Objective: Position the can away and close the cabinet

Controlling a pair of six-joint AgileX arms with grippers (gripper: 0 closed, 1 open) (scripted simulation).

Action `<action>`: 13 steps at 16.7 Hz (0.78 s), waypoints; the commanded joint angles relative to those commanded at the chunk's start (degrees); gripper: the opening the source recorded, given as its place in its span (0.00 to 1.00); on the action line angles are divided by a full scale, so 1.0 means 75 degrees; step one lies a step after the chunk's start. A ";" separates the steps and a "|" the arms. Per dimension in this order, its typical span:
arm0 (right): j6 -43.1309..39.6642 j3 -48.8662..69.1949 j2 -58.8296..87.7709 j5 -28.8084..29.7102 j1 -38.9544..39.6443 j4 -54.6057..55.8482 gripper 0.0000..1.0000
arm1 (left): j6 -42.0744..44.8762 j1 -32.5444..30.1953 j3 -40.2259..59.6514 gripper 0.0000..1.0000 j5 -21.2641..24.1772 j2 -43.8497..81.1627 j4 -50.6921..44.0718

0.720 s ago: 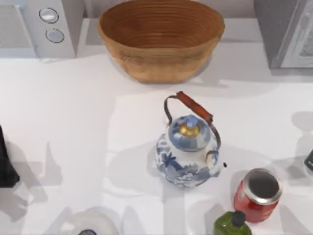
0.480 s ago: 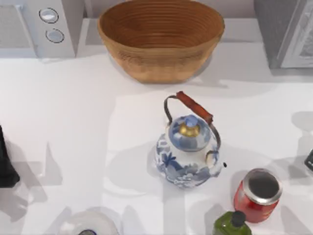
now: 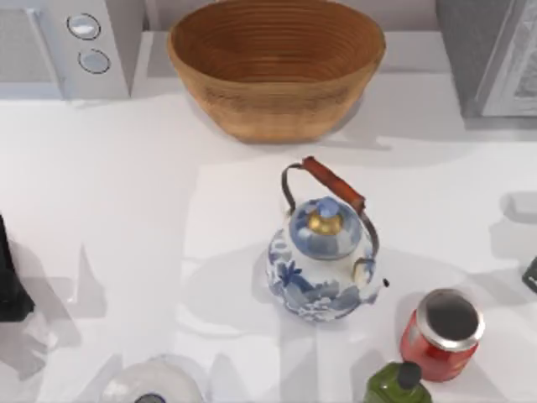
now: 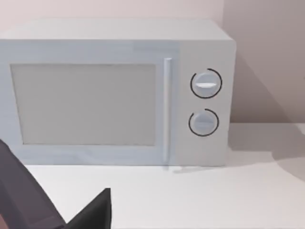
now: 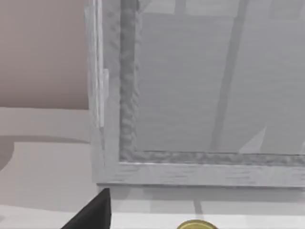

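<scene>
green bottle (image 3: 396,384) cut by bottom edge, cabinet (image 3: 491,54) cropped at right

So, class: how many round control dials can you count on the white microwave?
2. On the white microwave, the upper round dial sits directly above the lower round dial, both beside its door; none seem hidden.

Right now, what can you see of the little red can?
The can is a small red cylinder with a shiny silver top. It stands upright on the white table near the top view's lower right, beside the blue-and-white kettle. A green bottle overlaps its lower edge. No gripper holds it.
</scene>
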 joint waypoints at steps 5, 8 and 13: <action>-0.0047 0.2256 0.3660 -0.0383 -0.0277 0.0444 1.00 | 0.0000 0.0000 0.0000 1.00 0.0000 0.0000 0.0000; -0.0072 0.2782 0.5600 -0.0501 -0.0410 0.0750 1.00 | 0.0000 0.0000 0.0000 1.00 0.0000 0.0000 0.0000; -0.0217 0.2185 0.7470 -0.0516 -0.0518 0.0856 1.00 | 0.0000 0.0000 0.0000 1.00 0.0000 0.0000 0.0000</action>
